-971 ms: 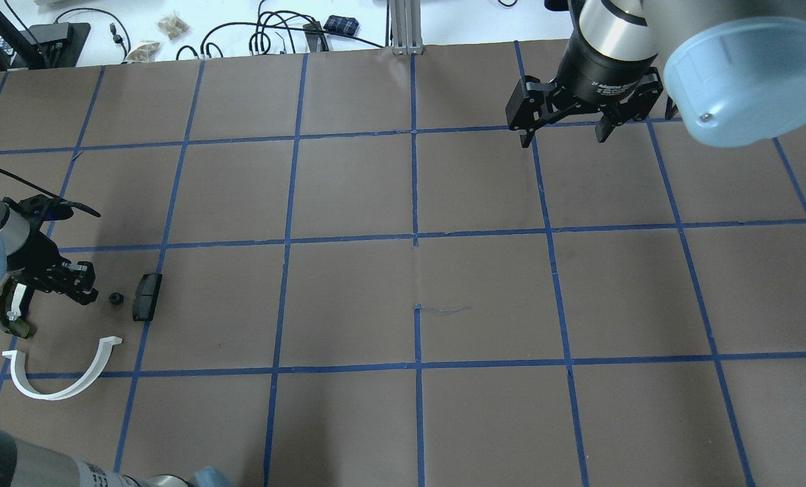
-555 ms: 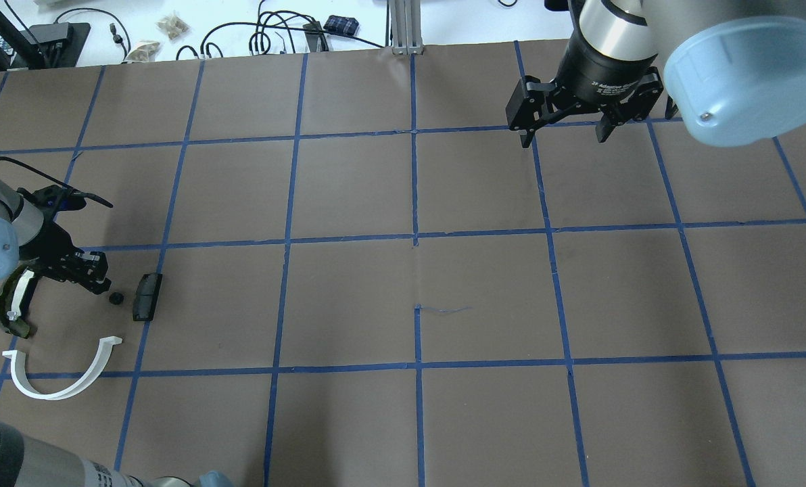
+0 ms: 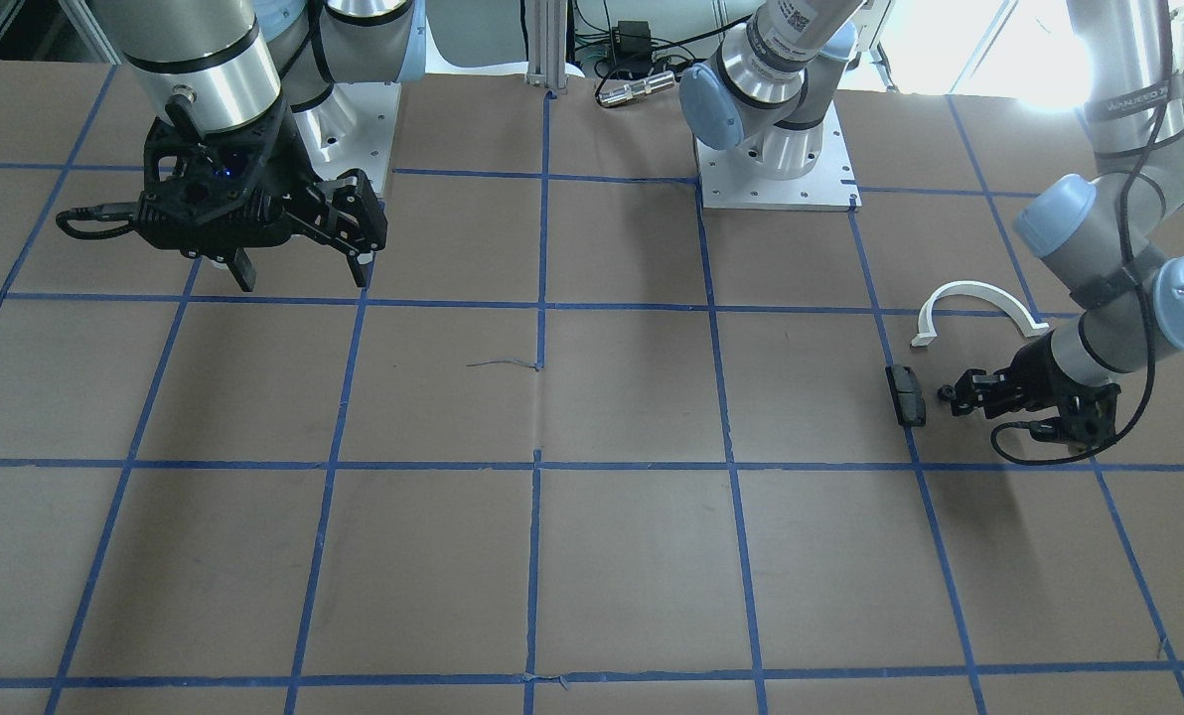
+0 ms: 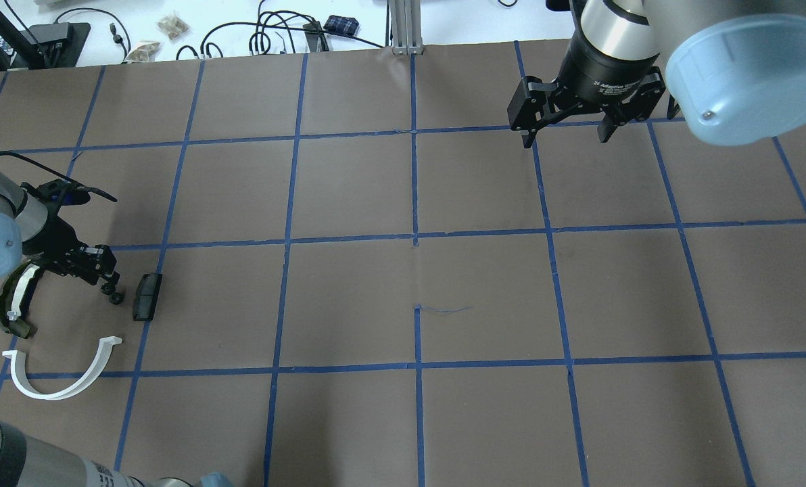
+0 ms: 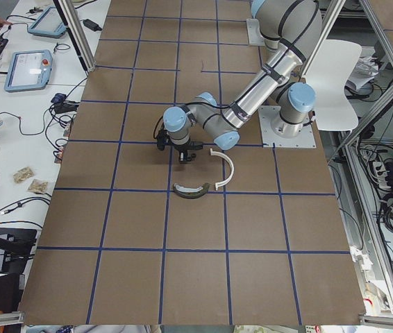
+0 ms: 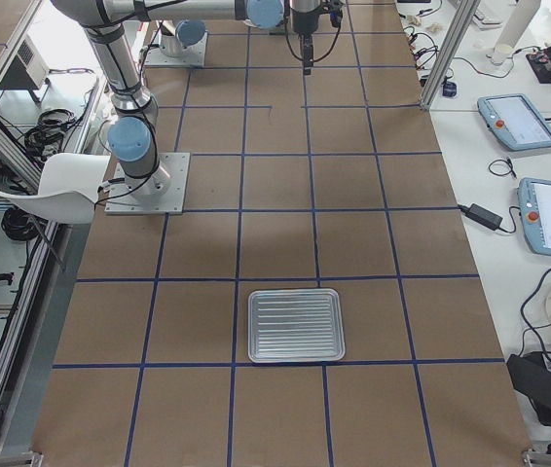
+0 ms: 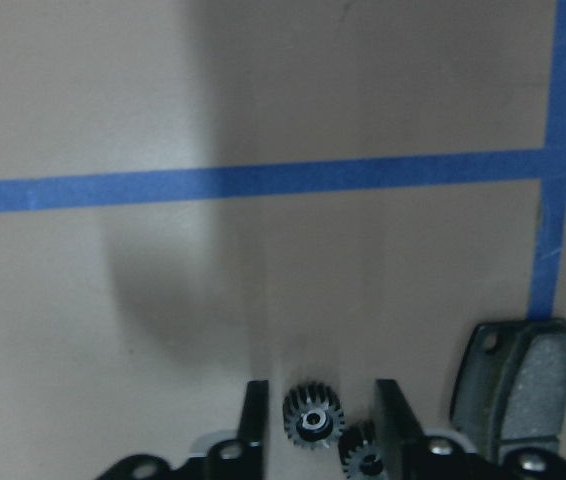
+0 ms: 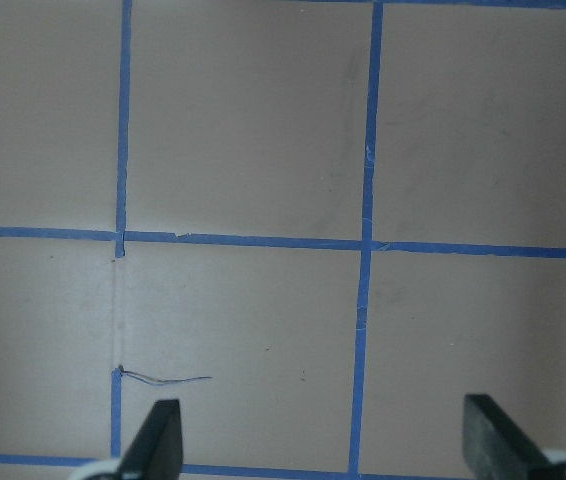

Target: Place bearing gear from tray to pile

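Note:
In the left wrist view a small black bearing gear (image 7: 312,418) lies on the brown paper between my left gripper's fingers (image 7: 254,415). The fingers stand wider than the gear and do not touch it. A second small gear (image 7: 361,452) shows partly behind the other finger. My left gripper (image 4: 109,285) is open, low over the pile: a black block (image 4: 147,296), an olive curved piece (image 4: 12,297) and a white half-ring arc (image 4: 61,379). My right gripper (image 4: 565,138) hangs open and empty at the far right. The metal tray (image 6: 295,324) shows only in the exterior right view, with nothing on it.
Blue tape lines (image 4: 415,237) divide the brown table cover into squares. Cables and small items (image 4: 268,34) lie beyond the far edge. The left arm's cable (image 3: 1039,447) loops beside its wrist.
My left gripper has moved right and slightly away from the robot, from beside the olive piece to the gear by the black block. The right arm has barely moved.

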